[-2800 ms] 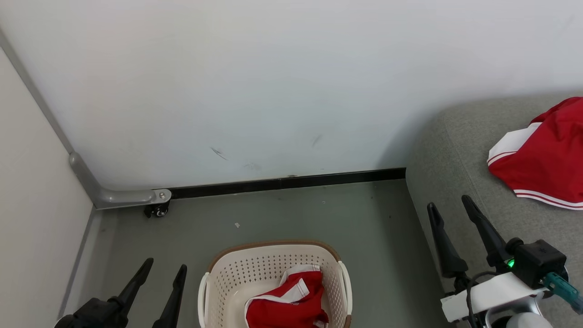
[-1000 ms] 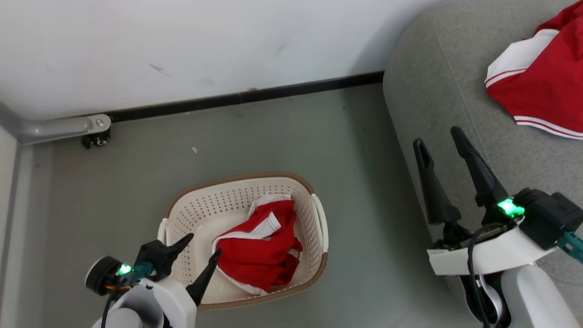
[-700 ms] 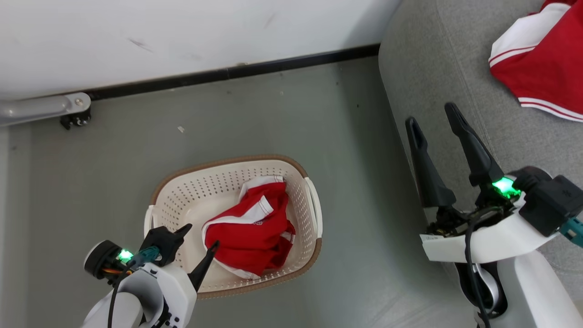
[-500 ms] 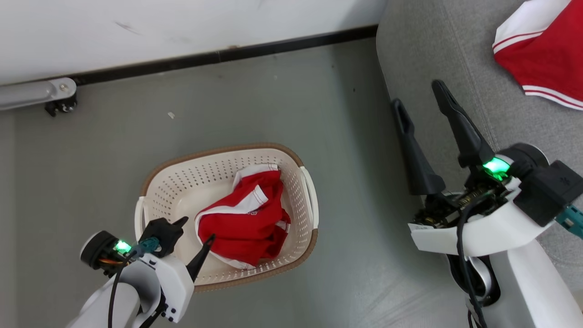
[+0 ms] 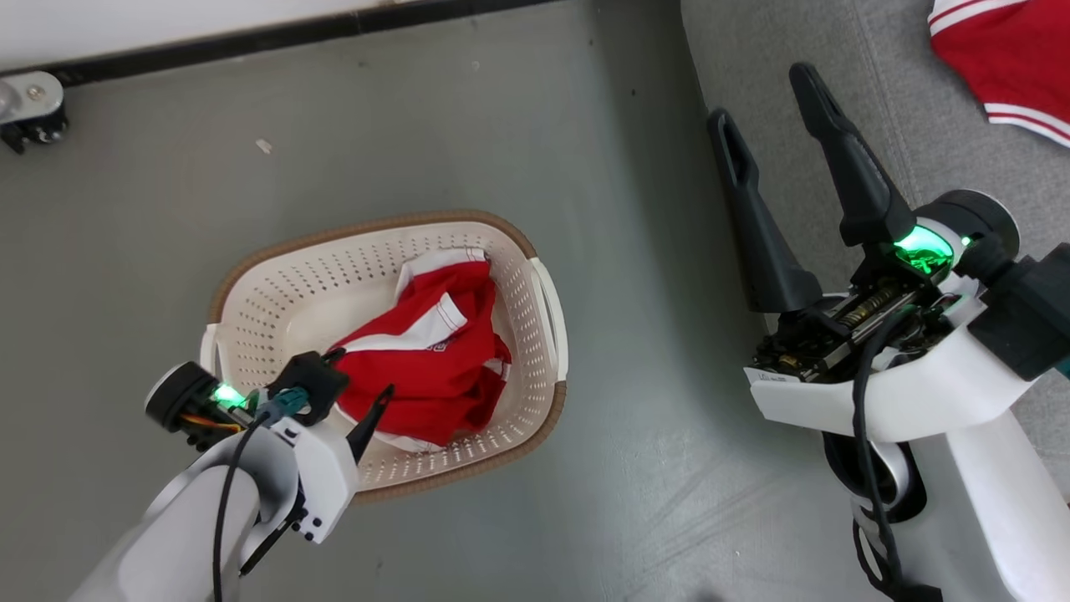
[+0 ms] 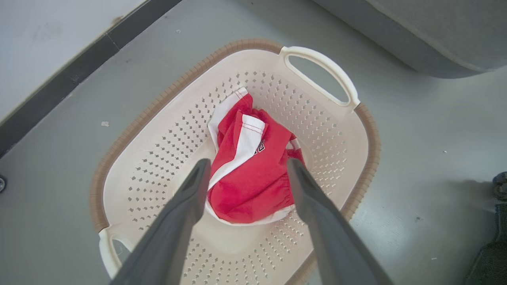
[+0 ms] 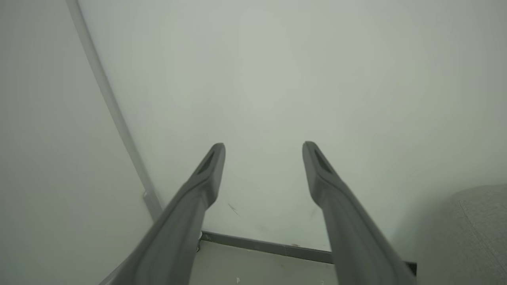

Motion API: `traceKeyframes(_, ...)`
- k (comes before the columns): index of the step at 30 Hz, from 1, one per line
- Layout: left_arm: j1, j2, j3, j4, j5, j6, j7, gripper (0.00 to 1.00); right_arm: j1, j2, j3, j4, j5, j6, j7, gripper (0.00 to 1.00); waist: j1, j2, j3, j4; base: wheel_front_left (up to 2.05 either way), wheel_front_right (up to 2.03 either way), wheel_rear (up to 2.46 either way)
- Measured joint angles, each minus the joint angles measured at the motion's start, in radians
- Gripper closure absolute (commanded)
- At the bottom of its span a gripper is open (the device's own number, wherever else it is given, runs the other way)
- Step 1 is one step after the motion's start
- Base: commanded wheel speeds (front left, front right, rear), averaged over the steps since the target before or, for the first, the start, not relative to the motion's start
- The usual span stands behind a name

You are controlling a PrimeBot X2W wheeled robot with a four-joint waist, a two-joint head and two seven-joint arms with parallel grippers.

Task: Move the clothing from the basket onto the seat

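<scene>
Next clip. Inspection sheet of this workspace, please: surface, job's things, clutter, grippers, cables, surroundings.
Surface: grey floor; basket stands on it beside the seat.
Job's things: one red garment crumpled in the basket; second red garment lying on the seat.
Clutter: small pale scrap on the floor.
Grippers: left gripper over the basket's garment, jaws open; right gripper near the seat's edge, jaws open, empty.
Cables: left-arm cable and right-arm cable, black, running along the forearms.
Surroundings: white wall, black baseboard, caster by the baseboard.
</scene>
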Motion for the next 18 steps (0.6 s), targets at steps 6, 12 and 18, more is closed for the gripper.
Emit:
traceKeyframes(6, -0.042, 0.004, -0.063, 0.000, 0.031, 0.000, 0.002, 0.00, -0.033, -0.001, -0.002, -0.011, 0.016, 0.000, 0.000, 0.00, 0.0001, 0.0000, 0.050, -0.015, 0.00, 0.00, 0.00)
traceKeyframes(12, -0.087, 0.010, -0.107, 0.002, 0.056, 0.000, 0.003, 0.00, -0.080, -0.002, -0.002, -0.038, 0.052, 0.000, 0.000, 0.00, 0.0000, 0.0000, 0.099, -0.031, 0.00, 0.00, 0.00)
traceKeyframes(18, -0.135, 0.022, -0.118, 0.019, 0.076, 0.000, 0.003, 0.00, -0.124, -0.002, 0.011, -0.057, 0.070, 0.000, 0.000, 0.00, 0.0000, 0.0000, 0.144, -0.047, 0.00, 0.00, 0.00)
